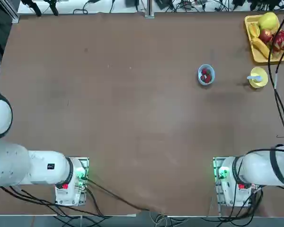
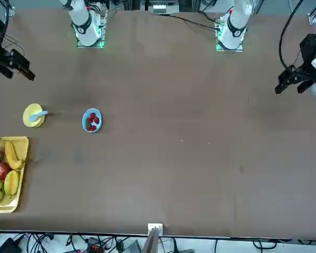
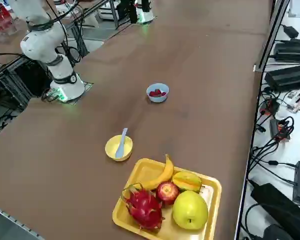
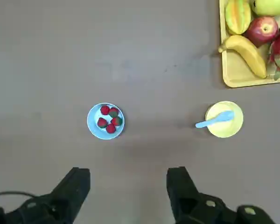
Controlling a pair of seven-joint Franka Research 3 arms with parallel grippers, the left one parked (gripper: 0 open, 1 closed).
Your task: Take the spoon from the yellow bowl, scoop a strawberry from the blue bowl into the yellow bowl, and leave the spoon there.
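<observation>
So the spoon [image 4: 215,120] lies in the yellow bowl [image 4: 224,119] near the bench's right edge, handle toward the blue bowl [image 4: 105,121], and I'd bring my wide-open right gripper [image 4: 128,189] onto that overhanging handle, clear of the fruit tray [image 4: 229,70] just beyond.
</observation>
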